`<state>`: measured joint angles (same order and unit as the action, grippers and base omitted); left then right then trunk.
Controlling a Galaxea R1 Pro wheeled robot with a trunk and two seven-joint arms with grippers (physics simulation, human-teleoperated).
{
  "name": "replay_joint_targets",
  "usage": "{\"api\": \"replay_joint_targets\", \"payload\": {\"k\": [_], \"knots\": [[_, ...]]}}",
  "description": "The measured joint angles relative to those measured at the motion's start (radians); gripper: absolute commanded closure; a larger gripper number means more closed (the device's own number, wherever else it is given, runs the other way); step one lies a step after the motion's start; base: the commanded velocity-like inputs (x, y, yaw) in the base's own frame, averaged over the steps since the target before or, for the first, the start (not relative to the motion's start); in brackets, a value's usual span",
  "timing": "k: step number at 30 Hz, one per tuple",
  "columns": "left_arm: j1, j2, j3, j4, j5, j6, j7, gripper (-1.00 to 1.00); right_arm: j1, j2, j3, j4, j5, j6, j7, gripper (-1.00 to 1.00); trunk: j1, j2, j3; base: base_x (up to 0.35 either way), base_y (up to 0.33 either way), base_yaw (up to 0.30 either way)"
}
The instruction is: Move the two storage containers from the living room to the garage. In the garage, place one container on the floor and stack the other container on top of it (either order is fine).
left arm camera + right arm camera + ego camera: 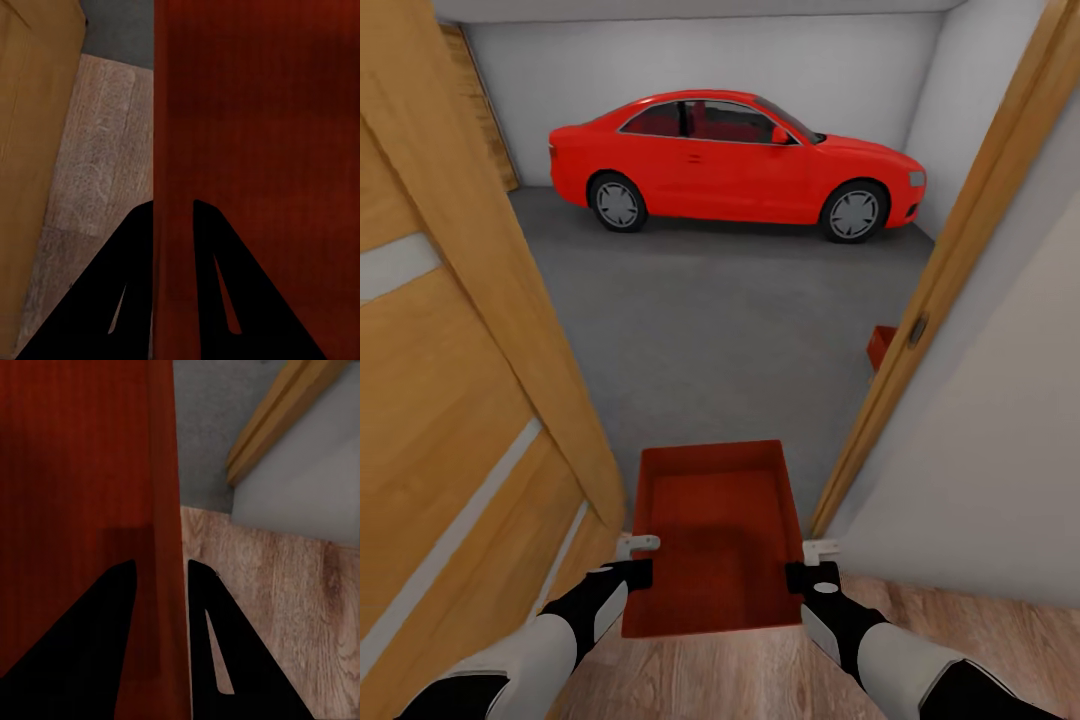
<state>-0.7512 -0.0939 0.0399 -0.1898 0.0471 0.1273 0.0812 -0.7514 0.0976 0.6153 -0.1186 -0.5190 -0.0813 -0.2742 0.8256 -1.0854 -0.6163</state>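
I hold an orange-red open-top storage container point(715, 535) in front of me at a doorway, above the edge of the wood-plank floor. My left gripper point(637, 562) is shut on its left wall point(174, 150); my right gripper point(812, 565) is shut on its right wall point(161, 510). Each wall runs between the two black fingers point(127, 285) point(217, 645) in the wrist views. A corner of the second orange-red container point(881, 347) shows on the dark grey garage floor point(720, 320), just past the right door frame. The rest of it is hidden by the frame.
A red car point(735, 165) is parked across the far side of the garage by the white wall. An open wooden door point(450, 380) stands close on my left. The wooden door frame point(950, 250) and a white wall point(1000, 430) bound the opening on my right.
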Motion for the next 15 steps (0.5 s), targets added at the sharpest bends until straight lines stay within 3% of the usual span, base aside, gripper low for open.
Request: {"api": "replay_joint_targets", "payload": {"k": [5, 15], "knots": [[0.0, 0.0, 0.0, 0.001, 0.0, -0.001, 0.0, 1.0, 0.0, 0.0, 0.0, 0.0, 0.001, 0.0, 0.0, 1.0, 0.0, 0.0, 0.0, 0.0, 0.255, 0.0], [0.0, 0.0, 0.0, 0.002, 0.0, -0.005, -0.001, 1.0, 0.0, 0.0, 0.0, 0.0, 0.001, -0.002, 0.0, 1.0, 0.0, 0.0, 0.0, 0.0, 0.021, -0.014]]}}
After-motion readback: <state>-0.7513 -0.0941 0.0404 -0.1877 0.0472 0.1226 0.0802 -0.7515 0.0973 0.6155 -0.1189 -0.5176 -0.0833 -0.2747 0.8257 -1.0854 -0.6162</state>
